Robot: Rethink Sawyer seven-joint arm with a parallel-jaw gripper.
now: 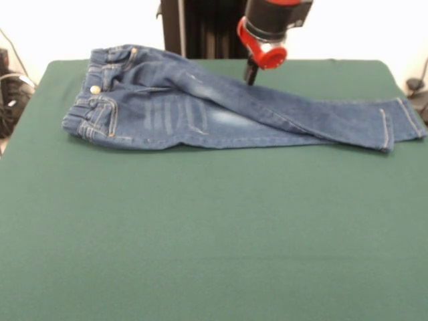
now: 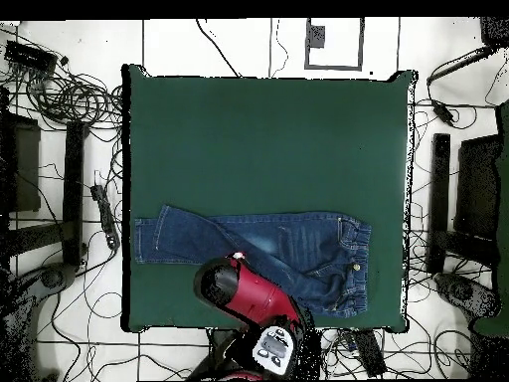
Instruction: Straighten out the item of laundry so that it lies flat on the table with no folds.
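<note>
A small pair of blue denim jeans lies on its side across the far part of a wide dark green tabletop, seen from the front. At the left is the gathered elastic waistband, slightly bunched and raised, with a brass button and orange stitching round the pockets. Moving right, the thigh area shows pale faded patches. The two legs run rightward, one lying partly over the other, so the jeans are folded along their length. The leg ends reach close to the tabletop's right edge.

Right of centre, at the far edge, the red and black arm comes down from above. Its gripper shows as a dark tip just over the upper leg of the jeans; it is closed, but whether it touches the cloth cannot be told.

The near half of the tabletop is bare green felt.

From overhead, the jeans stretch across the tabletop on the side nearest the robot's base, and the arm reaches over their edge there. Cables lie on the floor beside the table.
</note>
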